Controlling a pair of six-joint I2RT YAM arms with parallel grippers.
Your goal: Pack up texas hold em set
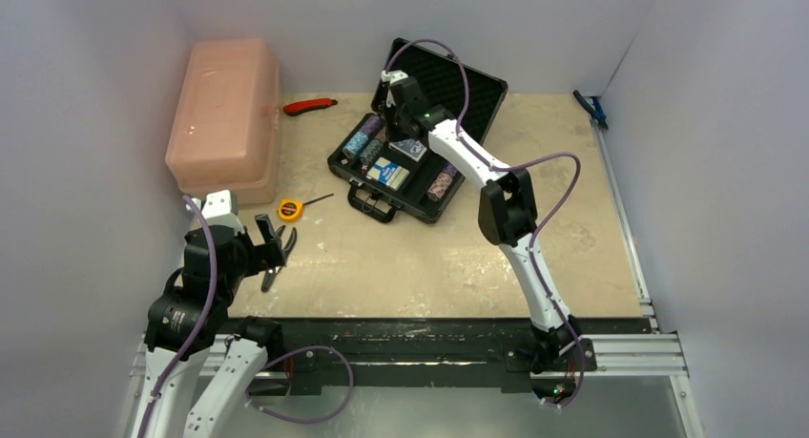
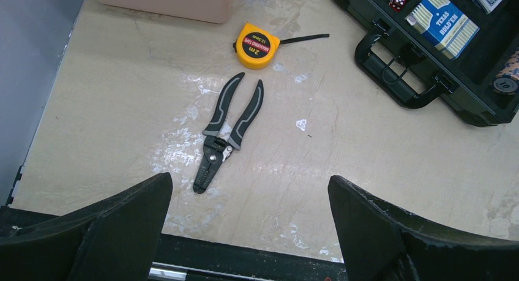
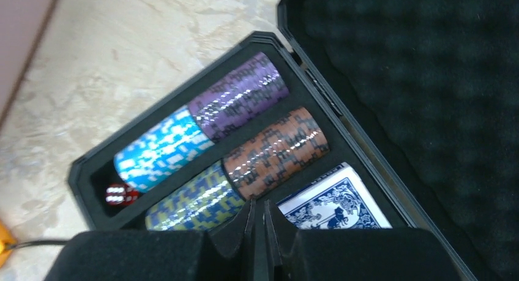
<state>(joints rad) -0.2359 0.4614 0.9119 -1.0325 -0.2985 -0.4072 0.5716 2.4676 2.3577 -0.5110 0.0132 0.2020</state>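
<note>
Nearest the overhead camera, the left gripper (image 1: pixel 271 246) hung by the near table edge with its jaws spread wide and nothing between them, well apart from the set.

The black case (image 1: pixel 482 90) lay open at the far middle of the table, its foam-lined lid propped up behind the tray and its handle (image 2: pixel 398 79) facing the arms. The right gripper (image 3: pixel 257 223) hovered over the tray's left end, fingers pressed together and apparently gripping nothing. The shell looked rigid, and loaded with chips it was probably heavy, so it would likely slide rather than lift easily. The lid seemed light on its hinge, and a push on its free upper edge looked like the sensible way to swing it down.

Four chip stacks lay on their sides in the left foam slots: purple (image 3: pixel 238 94), light blue (image 3: pixel 162 149), brown (image 3: pixel 275 149) and blue-yellow (image 3: pixel 196 204). Their glossy faces suggested they were slippery and would come apart unless squeezed end to end.

A blue-white card deck (image 3: pixel 333 201) sat just beside the brown stack, and a boxed deck (image 2: pixel 442 22) lay near the handle. Both were flat, light and best pinched across their long edges.

A small red die (image 3: pixel 116 194) was tucked at the blue stack's end, hard and prone to roll.
</note>
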